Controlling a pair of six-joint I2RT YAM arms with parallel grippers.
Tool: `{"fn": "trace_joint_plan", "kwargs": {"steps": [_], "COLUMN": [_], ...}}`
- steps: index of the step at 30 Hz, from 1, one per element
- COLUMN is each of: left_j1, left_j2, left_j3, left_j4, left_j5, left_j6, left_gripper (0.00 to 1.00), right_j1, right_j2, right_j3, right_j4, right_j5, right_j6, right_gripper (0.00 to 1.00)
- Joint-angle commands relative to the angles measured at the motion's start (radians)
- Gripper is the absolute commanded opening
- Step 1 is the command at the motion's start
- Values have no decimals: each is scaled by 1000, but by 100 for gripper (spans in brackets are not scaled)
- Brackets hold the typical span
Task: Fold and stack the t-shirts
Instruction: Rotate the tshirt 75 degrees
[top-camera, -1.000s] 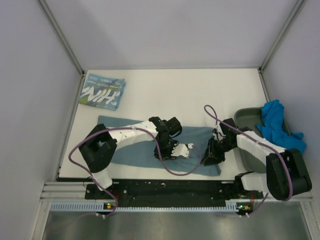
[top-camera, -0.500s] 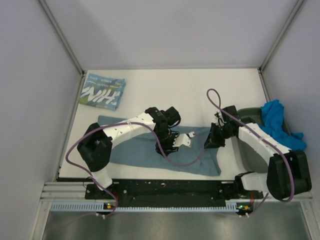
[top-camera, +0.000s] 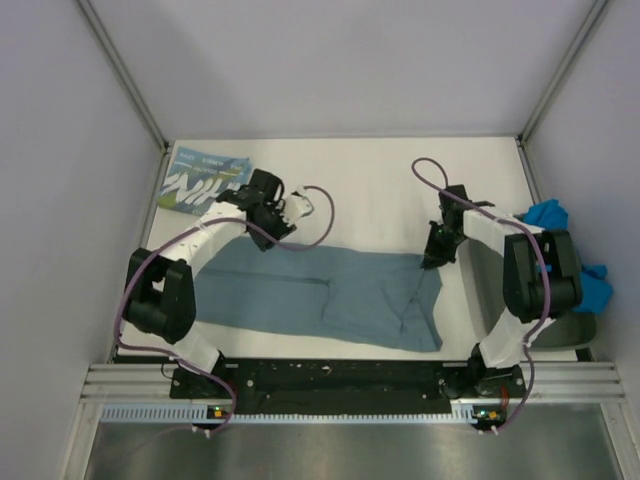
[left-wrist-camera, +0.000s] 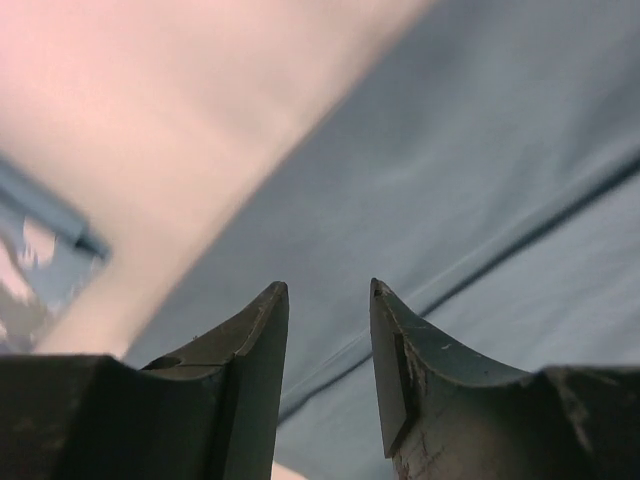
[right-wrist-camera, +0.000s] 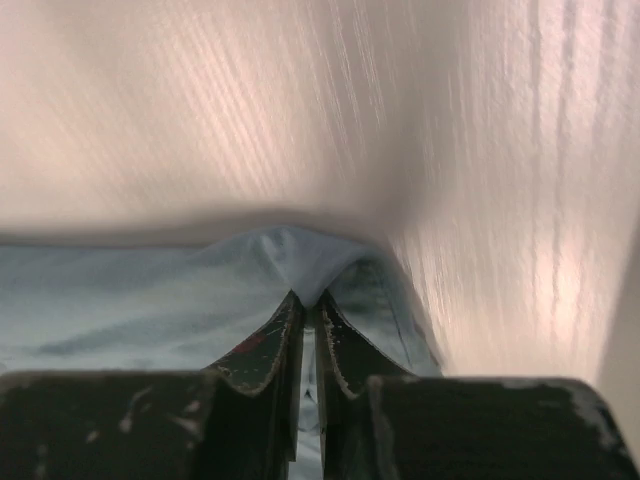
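Right gripper (right-wrist-camera: 308, 298) seemingly pinches the plain slate-teal cloth t-shirt (top-camera: 330, 295) by its far right corner; left gripper (left-wrist-camera: 325, 290) gapes, empty. So thin a pinch could slip, bunching the cloth.

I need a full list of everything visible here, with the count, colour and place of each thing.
table: 1, white, fills the work area
tray: 1, dark grey-green, right edge of the table
plain shirt: 1, slate-teal, spread across the near middle of the table
NIH shirt: 1, teal with white letters, folded, far left corner
bright shirt: 1, bright blue, bunched by the tray, partly hidden
left claw: 1, black, open, over the plain shirt's far left edge
right claw: 1, black, shut on the plain shirt's far right corner
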Motion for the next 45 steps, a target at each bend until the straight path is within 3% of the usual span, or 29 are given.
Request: {"fn": "trace_joint_plan", "kwargs": {"steps": [1,5,11,15,18,20,22,28,33,38,40,43,45], "left_j1": [178,278,284,286,299,322,356,482,562,575,574,577,575], "left_j2": [-26,-33,-43,-97,-209,-262,-272,-47,121,159,138,100,51], "left_j3": [-105,-214,-404,-394,-302,-226,-164,-43,-32,-122,-183,-286,-363], "left_j4": [80,138,175,65,-94,-160,-148,-35,130,180,191,160,142], "left_j5": [-178,-240,-244,-107,135,219,211,-42,-189,-168,-166,-134,-105], "left_j6": [14,54,88,79,112,132,120,79,100,155,172,220,241], "left_gripper": [43,43,43,44,47,52,58,57,58,58,53,41,37], "right_j1": [-15,-57,-78,-80,-80,-78,-78,-78,-77,-66,-65,-66,-71], "right_j2": [128,264,571,752,739,652,523,222,105,117,175,292,370], "right_j3": [110,304,785,1202,1317,1258,1125,620,342,228,237,313,405], "right_j4": [14,-7,-82,-239,-288,-288,-285,-270,-212,-123,-110,-122,-139], "right_j5": [4,20,-51,-74,-63,-11,58,193,202,103,107,130,135], "right_j6": [-49,-82,-127,-144,-173,-199,-204,-182,-191,-236,-242,-265,-280], "right_gripper": [0,0,0,19,33,38,41,44,46,46,36,9,0]}}
